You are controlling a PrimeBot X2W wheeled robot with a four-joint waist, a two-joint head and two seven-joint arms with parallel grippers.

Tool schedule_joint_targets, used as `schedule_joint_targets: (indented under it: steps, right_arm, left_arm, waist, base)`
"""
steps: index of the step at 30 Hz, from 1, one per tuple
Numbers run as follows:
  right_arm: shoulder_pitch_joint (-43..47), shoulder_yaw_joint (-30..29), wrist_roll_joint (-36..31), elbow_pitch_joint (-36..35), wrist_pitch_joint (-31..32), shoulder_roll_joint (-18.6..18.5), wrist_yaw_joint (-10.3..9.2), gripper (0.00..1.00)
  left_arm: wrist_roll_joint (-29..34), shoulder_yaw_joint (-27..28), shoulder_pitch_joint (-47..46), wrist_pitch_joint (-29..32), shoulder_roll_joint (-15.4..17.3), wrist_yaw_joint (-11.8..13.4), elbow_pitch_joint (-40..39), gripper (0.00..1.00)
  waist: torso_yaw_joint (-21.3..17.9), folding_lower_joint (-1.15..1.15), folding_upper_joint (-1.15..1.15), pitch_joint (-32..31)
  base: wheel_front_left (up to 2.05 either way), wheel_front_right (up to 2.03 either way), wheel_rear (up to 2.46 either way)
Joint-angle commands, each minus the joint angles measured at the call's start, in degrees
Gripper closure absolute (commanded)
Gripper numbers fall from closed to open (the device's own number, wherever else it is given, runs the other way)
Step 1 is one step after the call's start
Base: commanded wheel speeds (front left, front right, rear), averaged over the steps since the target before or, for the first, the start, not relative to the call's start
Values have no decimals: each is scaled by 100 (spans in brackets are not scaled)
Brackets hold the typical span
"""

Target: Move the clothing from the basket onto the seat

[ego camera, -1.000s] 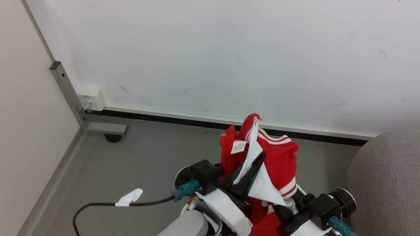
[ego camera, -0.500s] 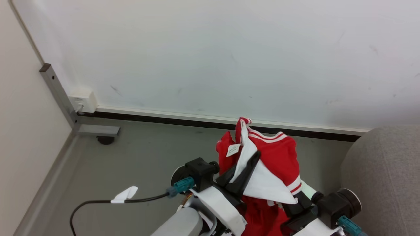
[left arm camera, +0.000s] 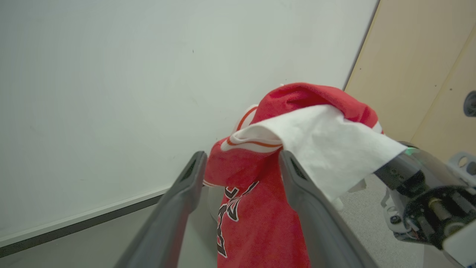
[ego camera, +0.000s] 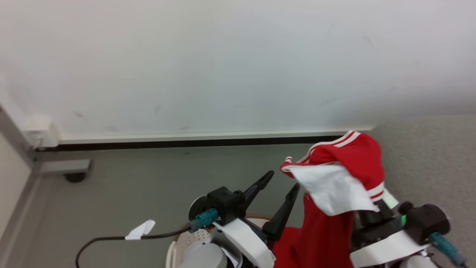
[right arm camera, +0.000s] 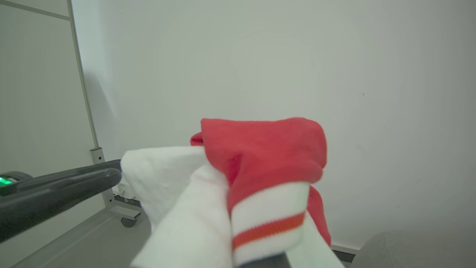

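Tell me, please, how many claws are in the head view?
2. The left claw stands open by the basket; the right claw, near the seat, carries the clothing, which hides its fingers.

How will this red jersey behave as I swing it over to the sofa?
Likely floppy: the jersey folds over at its top and hangs limp, so it may sway. Probably light: its white panel juts out unsupported. Its lower end hangs near the basket and might catch.

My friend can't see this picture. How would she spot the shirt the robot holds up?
Find the grey sofa by the white wall. At its left edge, a jersey hangs from the robot's right arm. Nothing nearby shares its bright red and white stripes.
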Motion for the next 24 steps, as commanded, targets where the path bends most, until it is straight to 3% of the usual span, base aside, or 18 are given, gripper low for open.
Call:
schedule_joint_targets:
  steps: [1,14,24]
  right_arm:
    - [5,-167,98,-95,-2,-55,-12,100]
    - [130,-1238,-32,-957,-1,-504,-12,100]
    - [395,-1807,-106,-1466,-1,-496,-12,100]
  left_arm:
    - [112,55,77,-4,27,-29,-34,0]
    - [610,274,227,-3,30,-170,-219,0]
    - [1093,299,141,-4,28,-244,-153,0]
  waist:
    - [-420,0,0,66]
    - [-1895,0,0,341]
    - [-2593,0,0,591]
  base:
    - [0,0,0]
    - [0,0,0]
    - [0,0,0]
